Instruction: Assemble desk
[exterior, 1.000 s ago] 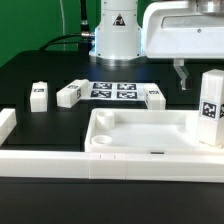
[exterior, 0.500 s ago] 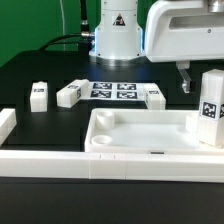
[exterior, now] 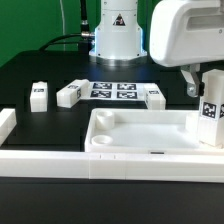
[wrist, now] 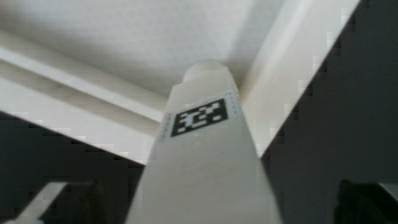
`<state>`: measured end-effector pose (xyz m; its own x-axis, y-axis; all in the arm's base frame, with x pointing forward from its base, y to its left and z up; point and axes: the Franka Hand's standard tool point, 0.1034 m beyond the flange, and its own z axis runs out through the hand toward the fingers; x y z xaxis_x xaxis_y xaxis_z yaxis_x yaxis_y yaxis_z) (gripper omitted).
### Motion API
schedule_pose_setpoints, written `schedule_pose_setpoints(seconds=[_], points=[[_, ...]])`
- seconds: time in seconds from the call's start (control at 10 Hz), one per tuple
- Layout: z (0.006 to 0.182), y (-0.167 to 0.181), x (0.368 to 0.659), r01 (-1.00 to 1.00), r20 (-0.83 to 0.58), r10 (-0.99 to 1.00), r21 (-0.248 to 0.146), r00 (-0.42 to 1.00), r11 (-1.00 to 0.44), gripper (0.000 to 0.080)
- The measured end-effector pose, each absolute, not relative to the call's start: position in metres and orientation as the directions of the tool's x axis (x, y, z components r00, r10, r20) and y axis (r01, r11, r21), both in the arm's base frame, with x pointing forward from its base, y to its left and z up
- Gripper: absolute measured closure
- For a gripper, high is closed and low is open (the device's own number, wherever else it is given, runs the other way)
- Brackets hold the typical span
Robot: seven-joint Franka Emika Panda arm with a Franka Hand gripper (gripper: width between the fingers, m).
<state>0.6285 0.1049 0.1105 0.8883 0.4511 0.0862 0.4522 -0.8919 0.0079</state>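
The desk tabletop (exterior: 140, 140), a white rimmed tray, lies at the front of the black table. One white tagged leg (exterior: 210, 108) stands upright in its corner at the exterior view's right. My gripper (exterior: 203, 85) hangs open over that leg, one finger (exterior: 191, 82) showing beside its top. In the wrist view the leg (wrist: 210, 150) rises between my gripper's (wrist: 210, 205) dark fingers (wrist: 45, 205), with a gap on each side. The tabletop's rim (wrist: 107, 85) runs behind it. Three more legs (exterior: 38, 95) (exterior: 68, 94) (exterior: 154, 96) lie loose behind the tabletop.
The marker board (exterior: 112, 90) lies flat at the back between the loose legs. A long white border rail (exterior: 50, 162) runs along the front edge and turns up at the exterior view's left (exterior: 6, 125). The robot base (exterior: 117, 30) stands behind.
My gripper has turned in place over the upright leg. It stays open. Tabletop and legs have not moved.
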Motion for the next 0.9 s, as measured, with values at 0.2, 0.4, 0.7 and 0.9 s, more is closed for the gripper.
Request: schedule_pose_setpoints(seconds=[0.2, 0.4, 0.7, 0.9], points=[[0.1103, 0.1035, 0.6285, 0.526, 0.084, 0.525, 0.014, 0.847, -0.850, 0.0151], [0.1102, 0.1028, 0.6285, 0.525, 0.084, 0.524, 0.014, 0.848, -0.851, 0.0384], [0.1101, 0.1029, 0.6284, 0.510, 0.084, 0.509, 0.012, 0.857, -0.860, 0.0511], [0.1101, 0.1034, 0.6283, 0.452, 0.085, 0.451, 0.004, 0.889, -0.892, 0.0511]])
